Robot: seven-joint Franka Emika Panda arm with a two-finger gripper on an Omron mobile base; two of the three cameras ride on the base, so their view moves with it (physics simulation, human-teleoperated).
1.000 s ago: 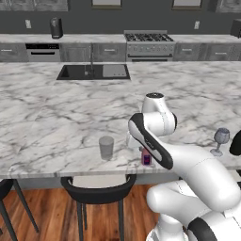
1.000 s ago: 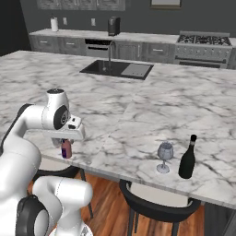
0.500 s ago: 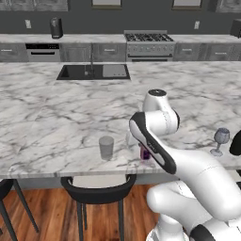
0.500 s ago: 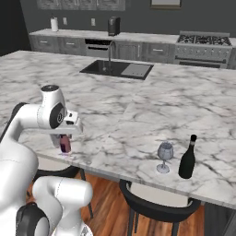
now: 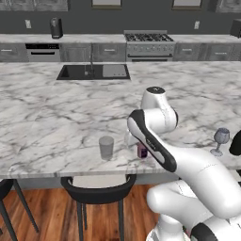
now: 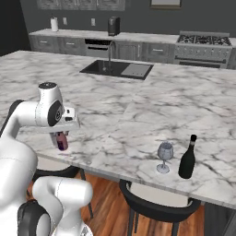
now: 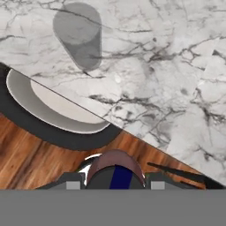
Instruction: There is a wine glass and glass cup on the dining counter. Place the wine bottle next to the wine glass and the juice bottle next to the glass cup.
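We see the end effector (image 7: pixel 113 185) pinching the juice bottle (image 6: pixel 62 141), whose reddish cap sits between the two dark fingers at the bottom of the hand view. The small purple bottle hangs near the front edge of the surface (image 5: pixel 42 122), partly hidden behind the white arm in the left base view (image 5: pixel 142 151); whether it touches the marble we cannot tell. The glass cup (image 5: pixel 106 147) stands upright just to its left in the left base view, close to the same edge, and in the hand view it appears as a grey cylinder (image 7: pixel 79 35) up and to the left. Well apart, toward the other end of the surface, the wine glass (image 6: pixel 164 156) stands with the wine bottle (image 6: pixel 187 158) just beside it, both upright. A black stool (image 5: pixel 98 193) with a pale seat sits under the edge below the cup, over the wooden floor (image 5: pixel 42 216). Farther back we see a sink (image 5: pixel 93 71) set into the marble, and a stove (image 5: pixel 147 37) on the rear counter.
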